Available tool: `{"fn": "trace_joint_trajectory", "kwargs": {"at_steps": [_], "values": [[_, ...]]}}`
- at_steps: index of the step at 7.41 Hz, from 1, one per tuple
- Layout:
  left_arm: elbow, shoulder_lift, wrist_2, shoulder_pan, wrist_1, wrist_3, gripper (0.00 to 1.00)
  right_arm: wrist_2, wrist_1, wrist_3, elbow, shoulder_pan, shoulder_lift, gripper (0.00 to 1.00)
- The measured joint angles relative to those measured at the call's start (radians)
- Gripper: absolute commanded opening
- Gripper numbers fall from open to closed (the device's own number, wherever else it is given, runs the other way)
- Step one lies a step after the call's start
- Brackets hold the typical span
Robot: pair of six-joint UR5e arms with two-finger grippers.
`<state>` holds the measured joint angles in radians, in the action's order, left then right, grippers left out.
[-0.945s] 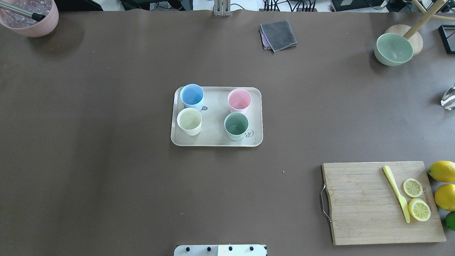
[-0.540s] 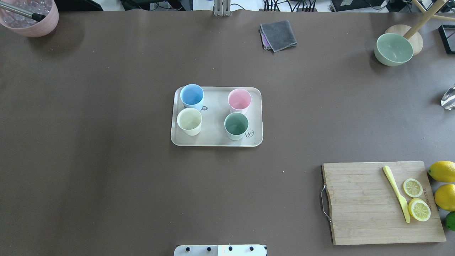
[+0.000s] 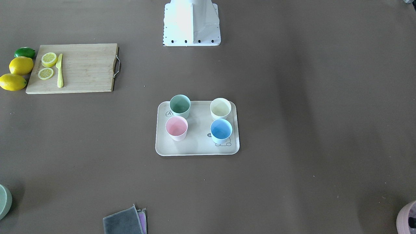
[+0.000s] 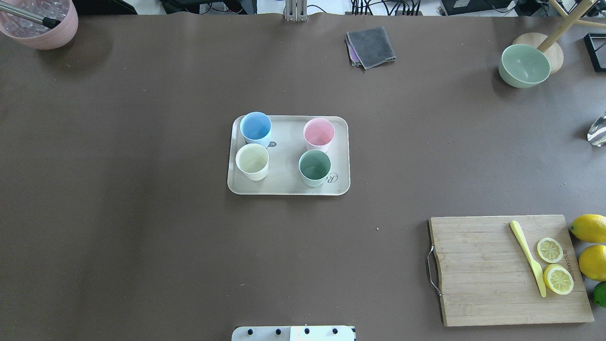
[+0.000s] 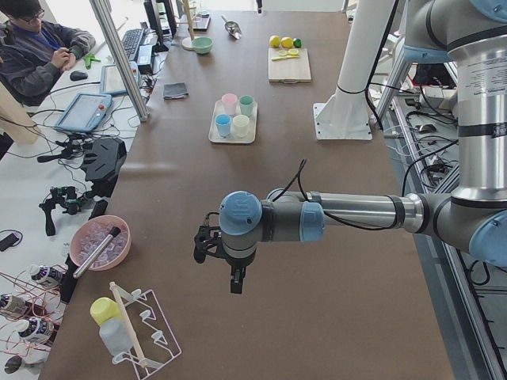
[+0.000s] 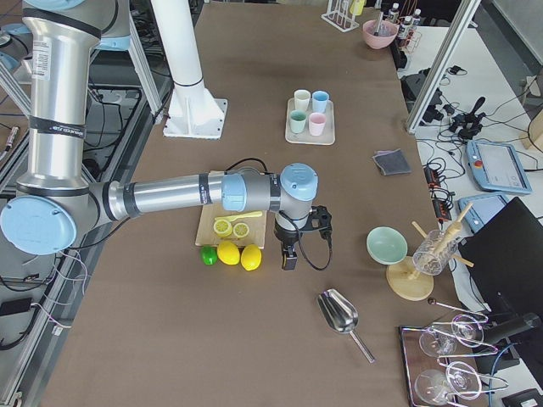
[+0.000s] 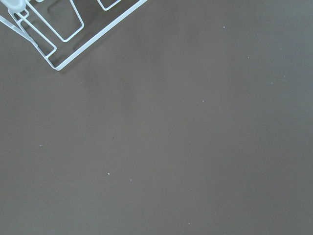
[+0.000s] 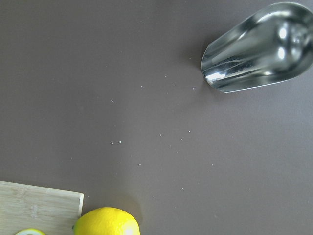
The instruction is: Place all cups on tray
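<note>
the tray [image 4: 289,185] is flat and beige, a rounded rectangle with a raised pale rim, lying at the middle of the brown table [image 4: 142,213]. seen from overhead, four upright, empty cups stand on it, apart from each other. nearest the robot are the cream cup [image 4: 252,160] at 8 o'clock of the tray's centre and the green cup [image 4: 315,166] at 4 o'clock. behind them are the blue cup [image 4: 255,127] at 10 o'clock and the pink cup [image 4: 318,131] at 2 o'clock. the green cup covers part of the cursive lettering, and in the front-facing view the blue cup hides the top of the small bunny drawing [image 3: 223,143].

in the left-end view the left gripper [image 5: 235,282] points down over bare table, with the tray well apart from it at 12 o'clock. in the right-end view the right gripper [image 6: 288,259] points down just beside the lemons [image 6: 250,257], with the tray again well apart at 12 o'clock. i cannot tell whether either gripper's fingers are apart or together.
</note>
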<state>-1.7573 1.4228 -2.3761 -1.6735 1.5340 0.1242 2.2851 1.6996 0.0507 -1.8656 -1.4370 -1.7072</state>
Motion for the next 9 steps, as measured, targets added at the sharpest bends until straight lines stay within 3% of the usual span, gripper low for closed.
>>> {"fn": "trace_joint_trajectory", "kwargs": {"at_steps": [9], "values": [[-0.001,0.000,0.000,0.001,0.015,0.000,0.98,0.000,0.000,0.000,-0.002,0.000,-0.003,1.00]]}}
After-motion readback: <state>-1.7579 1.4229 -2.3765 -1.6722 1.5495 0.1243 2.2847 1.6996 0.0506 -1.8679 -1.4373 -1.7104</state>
